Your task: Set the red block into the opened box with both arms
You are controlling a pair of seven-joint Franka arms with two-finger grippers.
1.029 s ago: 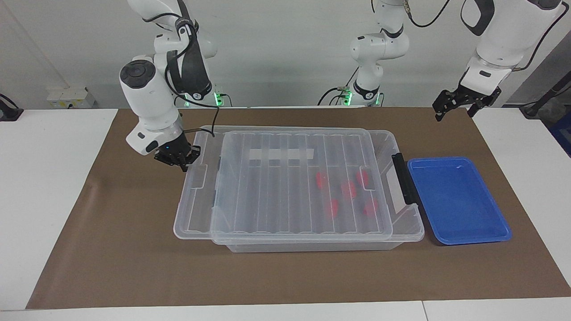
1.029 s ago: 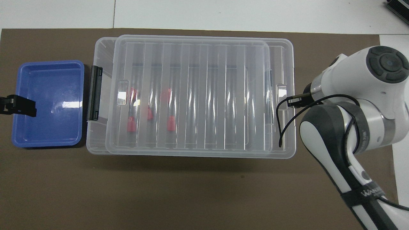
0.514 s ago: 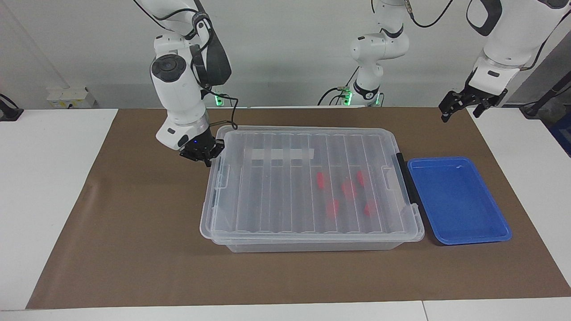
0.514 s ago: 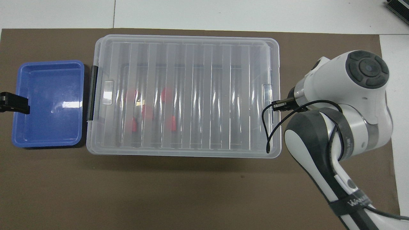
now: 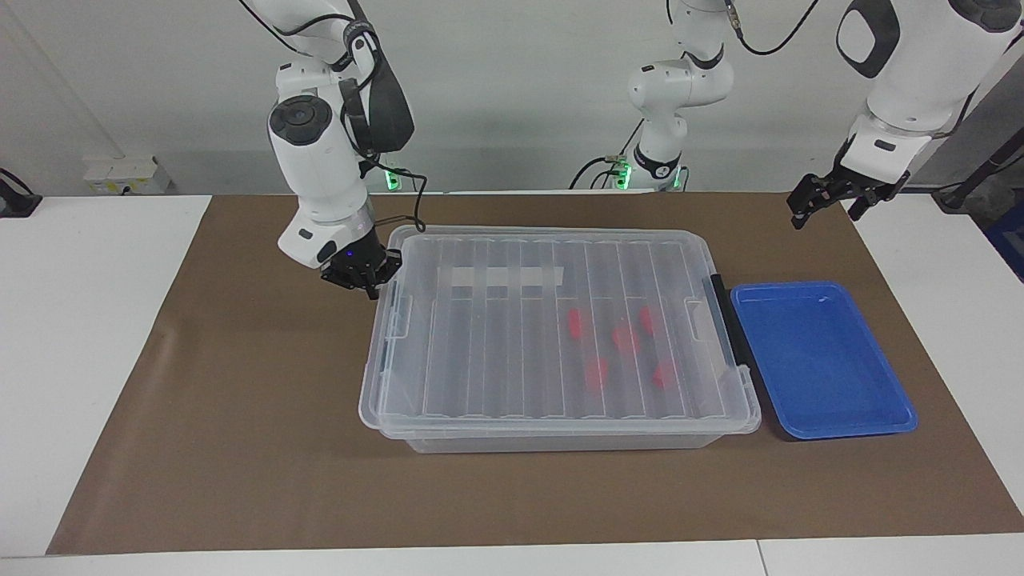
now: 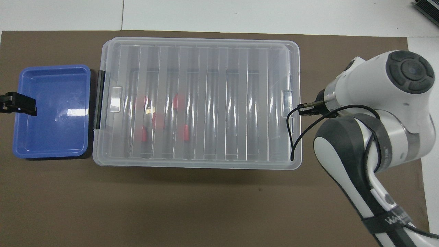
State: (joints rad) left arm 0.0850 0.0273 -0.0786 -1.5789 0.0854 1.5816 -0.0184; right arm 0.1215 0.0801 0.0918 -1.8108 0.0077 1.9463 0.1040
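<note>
Facing view. The box (image 5: 560, 336), a large clear bin, sits mid-counter on a brown mat (image 5: 240, 448). A second ago its ribbed lid (image 5: 552, 320) was slid off toward the right arm's end, leaving a gap; half a second ago it was already squared over the bin, and it has not moved since. The right gripper (image 5: 362, 272), fingertips clenched with nothing in them, is at about 10 o'clock from the box's centre, just beside the lid's end edge; contact is hard to judge from here. The left gripper (image 5: 828, 196) hangs released and empty at about 2 o'clock, above the mat, waiting. Five red blocks (image 5: 624, 340) show blurred through the lid, inside the box toward the black latch (image 5: 726, 320). With the lid closed over them, the placing looks finished, with closing as the last step.

Overhead view. The lid (image 6: 199, 99) lines up with the box rim (image 6: 197, 164) all round. The red blocks (image 6: 178, 101) lie at about 9 o'clock of the box's centre. A blue tray (image 6: 51, 109) sits just beside the latch end, and the left gripper (image 6: 19, 106) hangs over its outer edge. The right arm's wrist (image 6: 377, 89) hides only part of its gripper.

The counter (image 5: 96, 336) is white beneath the mat; a plain pale wall (image 5: 512, 96) stands at 12 o'clock in the facing view.
</note>
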